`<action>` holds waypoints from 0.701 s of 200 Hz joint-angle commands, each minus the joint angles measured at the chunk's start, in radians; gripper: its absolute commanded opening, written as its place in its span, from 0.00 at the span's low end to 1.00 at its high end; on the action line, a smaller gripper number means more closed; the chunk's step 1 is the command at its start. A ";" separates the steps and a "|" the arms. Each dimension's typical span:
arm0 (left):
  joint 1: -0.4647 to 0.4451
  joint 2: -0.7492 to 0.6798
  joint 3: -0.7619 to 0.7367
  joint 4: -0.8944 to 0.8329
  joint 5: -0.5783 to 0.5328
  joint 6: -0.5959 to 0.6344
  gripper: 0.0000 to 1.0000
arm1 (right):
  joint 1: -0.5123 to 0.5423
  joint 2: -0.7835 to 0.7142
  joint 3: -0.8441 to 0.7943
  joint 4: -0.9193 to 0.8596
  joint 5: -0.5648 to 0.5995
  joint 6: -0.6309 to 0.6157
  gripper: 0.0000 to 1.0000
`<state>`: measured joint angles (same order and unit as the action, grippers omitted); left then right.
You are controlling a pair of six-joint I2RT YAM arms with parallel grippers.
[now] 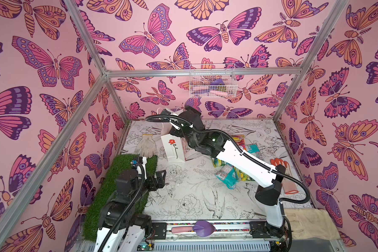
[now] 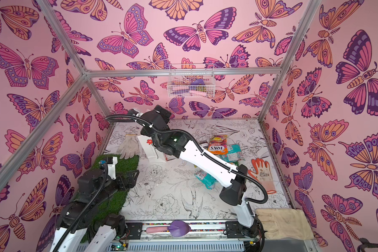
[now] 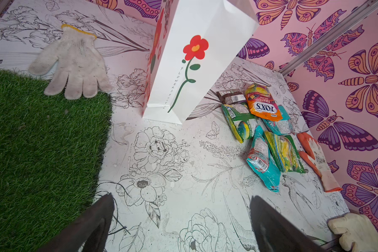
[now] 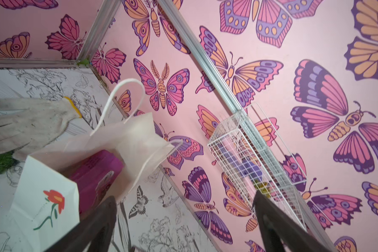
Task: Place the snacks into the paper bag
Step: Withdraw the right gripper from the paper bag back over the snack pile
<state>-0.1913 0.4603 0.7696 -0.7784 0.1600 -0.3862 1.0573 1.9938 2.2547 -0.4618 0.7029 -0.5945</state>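
Observation:
The white paper bag with a red flower stands at the back left of the table, also seen in the left wrist view. My right gripper hangs open over the bag's mouth, nothing between its fingers. A magenta-purple pack lies inside the bag. To the bag's right, loose snacks lie on the table: the orange FOX'S bag, a dark brown bar, a green packet, teal packets and a yellow-green bag. My left gripper is open and empty beside the grass mat.
A white knit glove lies left of the bag by the grass mat. An orange glove lies right of the snacks. A wire basket hangs on the back wall. A cream glove and a purple trowel sit at the front.

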 commanded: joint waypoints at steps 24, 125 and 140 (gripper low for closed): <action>-0.006 0.004 -0.016 0.009 -0.004 -0.006 0.99 | -0.013 -0.151 -0.178 -0.044 0.062 0.182 0.99; -0.019 0.021 -0.014 0.010 0.005 -0.004 0.99 | -0.182 -0.517 -0.650 -0.203 -0.106 0.614 0.99; -0.029 0.019 -0.015 0.009 -0.002 -0.005 0.99 | -0.220 -0.546 -0.700 -0.230 -0.154 0.673 0.99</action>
<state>-0.2039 0.4801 0.7696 -0.7788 0.1608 -0.3862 0.8856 1.4940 1.6157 -0.6285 0.6388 -0.0792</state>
